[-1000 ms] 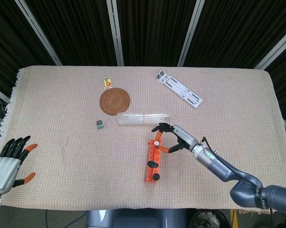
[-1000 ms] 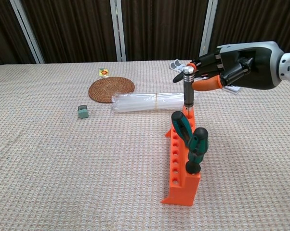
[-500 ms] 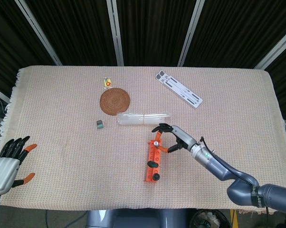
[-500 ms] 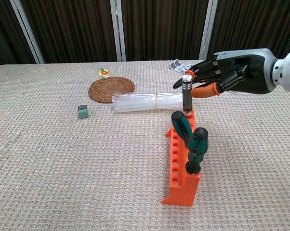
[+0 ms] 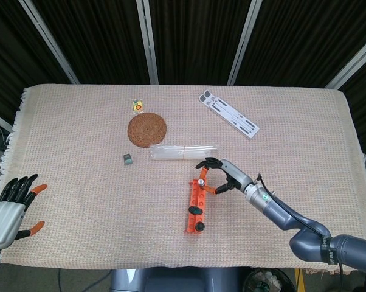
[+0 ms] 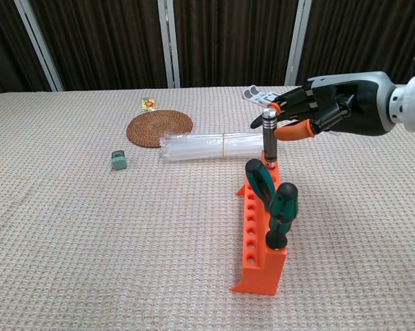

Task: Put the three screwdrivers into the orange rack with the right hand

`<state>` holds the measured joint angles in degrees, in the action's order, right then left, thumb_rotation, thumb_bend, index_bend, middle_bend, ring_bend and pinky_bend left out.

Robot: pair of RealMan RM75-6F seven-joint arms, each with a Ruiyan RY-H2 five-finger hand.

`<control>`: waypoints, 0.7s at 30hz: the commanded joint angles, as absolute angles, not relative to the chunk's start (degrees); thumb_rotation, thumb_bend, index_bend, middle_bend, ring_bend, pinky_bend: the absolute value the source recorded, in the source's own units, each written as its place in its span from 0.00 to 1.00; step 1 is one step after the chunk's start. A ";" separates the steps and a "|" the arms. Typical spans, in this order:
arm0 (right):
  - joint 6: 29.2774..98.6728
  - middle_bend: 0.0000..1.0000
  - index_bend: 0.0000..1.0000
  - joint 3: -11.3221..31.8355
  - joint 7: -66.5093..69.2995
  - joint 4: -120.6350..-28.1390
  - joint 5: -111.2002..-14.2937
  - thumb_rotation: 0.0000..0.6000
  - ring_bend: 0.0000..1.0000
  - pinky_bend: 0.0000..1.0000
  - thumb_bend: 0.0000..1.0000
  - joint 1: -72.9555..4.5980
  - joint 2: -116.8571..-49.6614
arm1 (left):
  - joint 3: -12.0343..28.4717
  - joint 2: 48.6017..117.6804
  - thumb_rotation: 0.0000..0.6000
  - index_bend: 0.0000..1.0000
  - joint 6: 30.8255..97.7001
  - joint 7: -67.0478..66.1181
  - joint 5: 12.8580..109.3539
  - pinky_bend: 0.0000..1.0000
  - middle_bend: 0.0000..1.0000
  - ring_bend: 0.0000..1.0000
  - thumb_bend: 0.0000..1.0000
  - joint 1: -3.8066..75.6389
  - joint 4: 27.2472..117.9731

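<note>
Seating the third screwdriver [image 6: 269, 134] at the far end of the orange rack [image 6: 258, 234]: we judge this the last insertion. Our right hand [image 6: 318, 114] pinches its metal-capped handle between fingertips, shaft upright and tip down in the rack. Two green-handled screwdrivers [image 6: 273, 200] already stand in the near end. Our left hand [image 5: 13, 207] rests apart at the table's [image 5: 79, 201] edge, fingers spread, holding nothing. Next move calls for letting go cleanly and lifting straight off without tipping it.
</note>
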<state>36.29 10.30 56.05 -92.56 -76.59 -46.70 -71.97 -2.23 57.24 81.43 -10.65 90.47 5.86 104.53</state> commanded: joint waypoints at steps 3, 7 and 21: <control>35.94 0.22 0.60 10.52 56.02 -92.42 -76.45 1.00 0.00 0.00 0.44 -46.61 -72.22 | -2.21 57.26 1.00 0.18 81.45 -10.75 90.46 0.00 0.00 0.00 0.19 5.86 104.54; 35.65 0.22 0.60 10.73 55.72 -92.28 -76.21 1.00 0.00 0.00 0.44 -46.55 -72.52 | -2.21 57.30 1.00 0.18 81.42 -10.77 90.44 0.00 0.00 0.00 0.19 5.86 104.56; 34.68 0.21 0.55 11.62 54.81 -91.91 -75.33 1.00 0.00 0.00 0.43 -46.21 -73.10 | -2.21 57.44 1.00 0.18 81.26 -10.54 90.18 0.00 0.00 0.00 0.18 5.85 104.29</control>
